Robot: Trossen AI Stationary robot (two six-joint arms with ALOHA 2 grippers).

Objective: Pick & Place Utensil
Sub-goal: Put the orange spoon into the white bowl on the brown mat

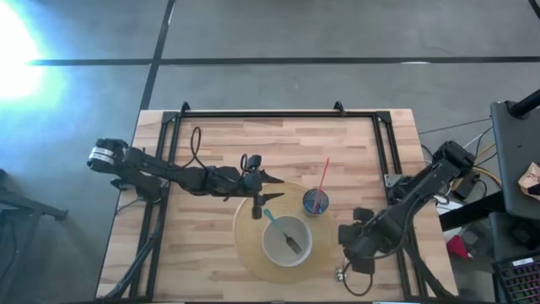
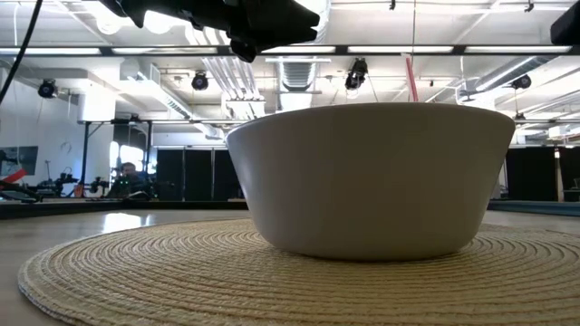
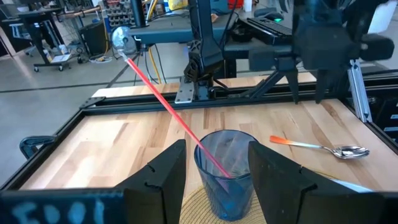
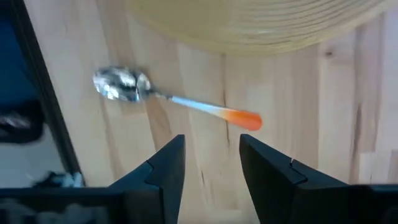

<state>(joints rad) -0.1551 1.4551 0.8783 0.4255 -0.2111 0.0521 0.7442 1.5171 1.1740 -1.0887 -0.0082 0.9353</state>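
A spoon with an orange-and-blue handle lies flat on the wood beside the woven mat; it also shows in the left wrist view. My right gripper hovers open above the spoon without touching it. My left gripper is open and level, pointing at a blue cup that stands just ahead of its fingers on the mat's edge. A red straw leans in the cup. A white bowl on the mat holds a teal-handled utensil.
A black frame runs along the table's far edge and down both sides. The round mat covers the near middle of the table. The bowl fills the low view, with the left arm overhead. Bare wood lies far left.
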